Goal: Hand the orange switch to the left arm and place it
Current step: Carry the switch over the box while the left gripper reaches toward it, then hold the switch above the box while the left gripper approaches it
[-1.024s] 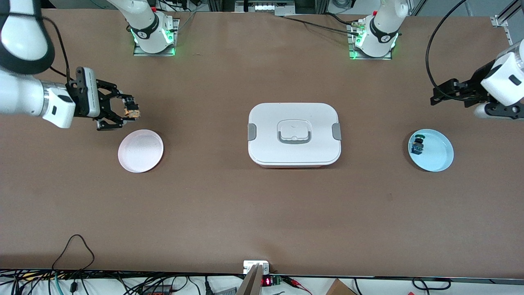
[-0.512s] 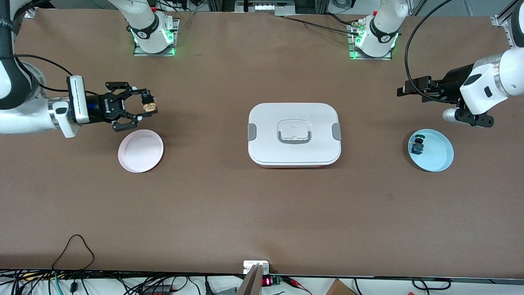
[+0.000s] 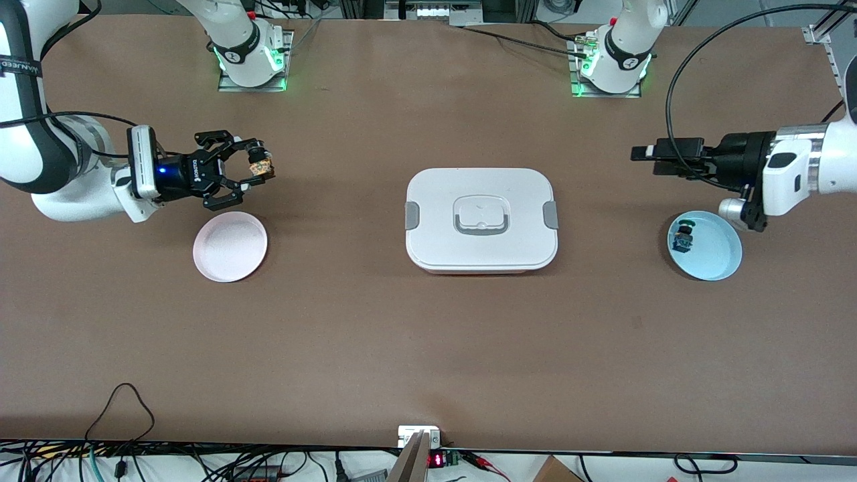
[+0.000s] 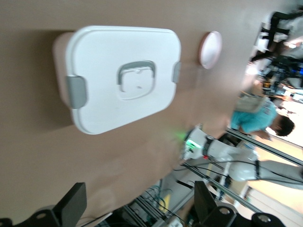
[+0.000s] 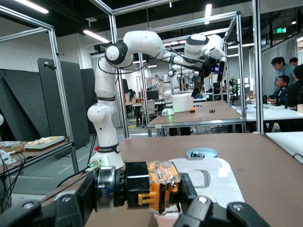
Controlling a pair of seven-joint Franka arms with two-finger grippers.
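Observation:
The orange switch (image 3: 262, 164), black with an orange-yellow body, is clamped between the fingers of my right gripper (image 3: 258, 165), which is shut on it. That gripper hangs over the table just off the pink plate (image 3: 229, 246), pointing toward the white box (image 3: 481, 219). The right wrist view shows the switch (image 5: 161, 182) lying crosswise in the right gripper (image 5: 142, 194), with the box (image 5: 210, 182) past it. My left gripper (image 3: 644, 157) is held tilted over the table beside the light-blue plate (image 3: 716, 258), aimed at the box. Its fingers (image 4: 71, 205) stand wide open and empty.
A small blue switch with a green cap (image 3: 683, 235) lies in the light-blue plate. The box (image 4: 118, 75) sits mid-table between the two grippers. Both arm bases (image 3: 249, 57) stand along the table's edge farthest from the camera. Cables run along the nearest edge.
My right gripper has carried the switch away from the pink plate toward the box and turned level. The left arm has swung its gripper toward the box.

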